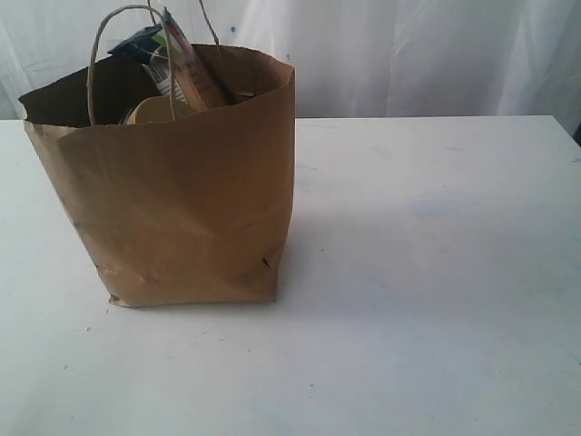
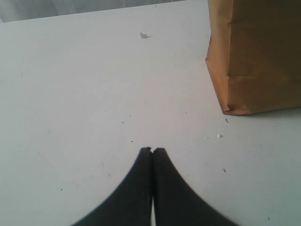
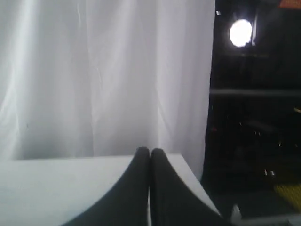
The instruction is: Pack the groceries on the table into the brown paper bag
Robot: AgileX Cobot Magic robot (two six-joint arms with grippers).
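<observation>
The brown paper bag (image 1: 182, 200) stands upright on the left part of the white table (image 1: 427, 272). The navy-orange spaghetti pack (image 1: 182, 64) pokes out of the bag's mouth between the loop handles; a round tan container top shows beside it. Neither gripper shows in the exterior view. In the left wrist view my left gripper (image 2: 152, 149) is shut and empty above bare table, with the bag's lower corner (image 2: 256, 61) off to one side. A tiny white lump (image 2: 144, 35) lies farther off, and a speck (image 2: 219, 136) near the bag. My right gripper (image 3: 150, 150) is shut and empty over the table's edge.
A white curtain (image 3: 103, 75) hangs behind the table. Past the table's end is a dark area with a bright lamp (image 3: 241, 32). Faint smudges mark the tabletop to the right of the bag (image 1: 436, 209).
</observation>
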